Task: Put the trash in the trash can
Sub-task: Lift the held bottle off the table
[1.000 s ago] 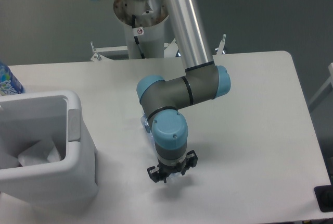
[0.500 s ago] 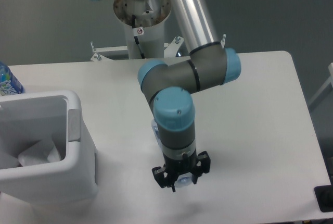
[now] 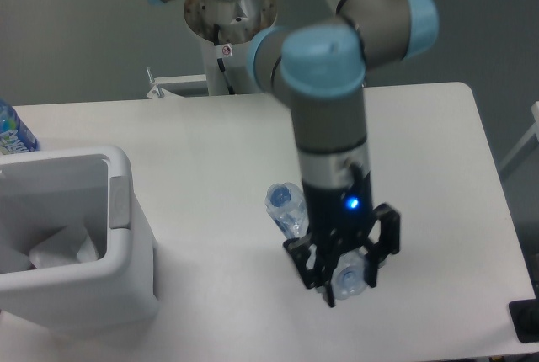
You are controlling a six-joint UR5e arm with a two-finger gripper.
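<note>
Fingers (image 3: 376, 236) of the gripper (image 3: 345, 271) are seen clamped on the clear bottle (image 3: 290, 209), held lifted well right of the white trash can (image 3: 126, 244), where a crumpled wrapper (image 3: 63, 251) is lodged. Being light, slippery and crushable, the bottle is best gripped mid-body.

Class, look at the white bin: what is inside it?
Inside the bin lies a crumpled white wrapper. The near wall hides the bottom, so anything else there cannot be seen.
</note>
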